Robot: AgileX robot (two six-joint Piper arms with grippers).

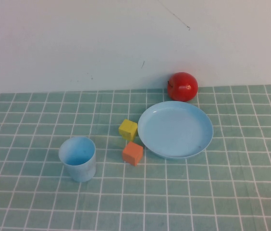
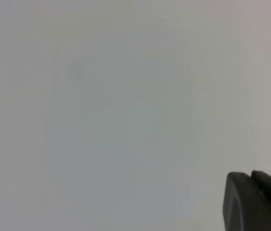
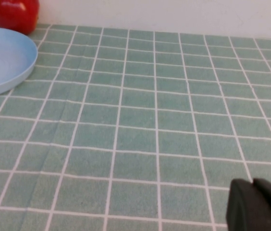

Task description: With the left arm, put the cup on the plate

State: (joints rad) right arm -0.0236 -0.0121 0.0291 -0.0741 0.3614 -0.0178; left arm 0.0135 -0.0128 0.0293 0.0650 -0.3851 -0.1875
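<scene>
The light blue cup (image 1: 78, 159) stands upright and empty on the green checked cloth at the front left. The light blue plate (image 1: 175, 129) lies empty to its right, past two small cubes; its edge also shows in the right wrist view (image 3: 1, 60). Neither arm shows in the high view. My left gripper (image 2: 251, 174) shows only as dark fingertips pressed together in front of a blank pale wall, with nothing between them. My right gripper (image 3: 252, 182) is shut and empty, low over the cloth to the right of the plate.
A red apple (image 1: 182, 86) sits just behind the plate by the wall, also seen in the right wrist view (image 3: 14, 14). A yellow cube (image 1: 128, 129) and an orange cube (image 1: 133, 153) lie between the cup and the plate, close to the plate's left rim.
</scene>
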